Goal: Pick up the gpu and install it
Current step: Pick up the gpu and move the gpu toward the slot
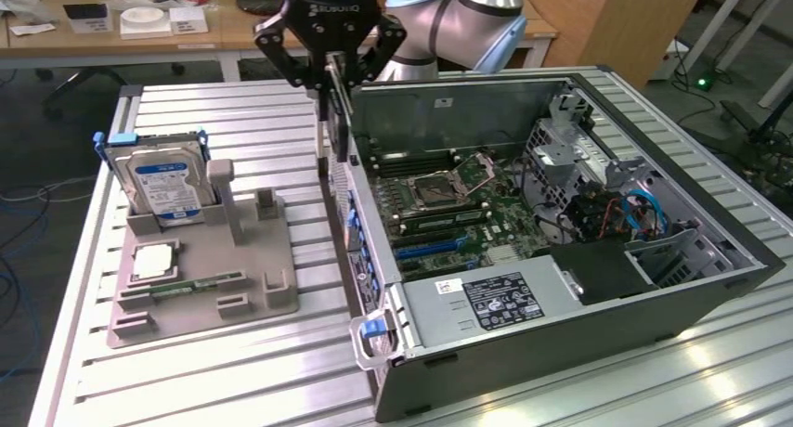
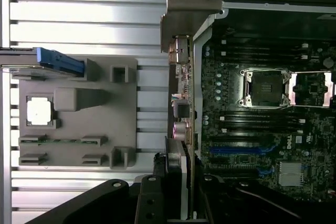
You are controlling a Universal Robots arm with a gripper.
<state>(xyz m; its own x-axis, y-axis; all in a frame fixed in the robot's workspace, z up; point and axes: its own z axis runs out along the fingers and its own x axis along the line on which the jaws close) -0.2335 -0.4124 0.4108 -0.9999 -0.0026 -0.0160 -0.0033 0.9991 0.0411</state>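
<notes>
While it hangs edge-on beneath the gripper (image 1: pixel 331 78), the gpu (image 1: pixel 337 121) seems clamped in its jaws.

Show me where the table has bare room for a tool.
Free: the table from the grey holder to the edge nearest the exterior camera, and the strip past the hard drive. Crowded: the gap between holder and computer case, where the claw holds the gpu.

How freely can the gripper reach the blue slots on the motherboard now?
Probably yes: the case is open on top and nothing covers the blue slots. But the gripper, shut on the gpu, hangs near the case wall, which may obstruct.
</notes>
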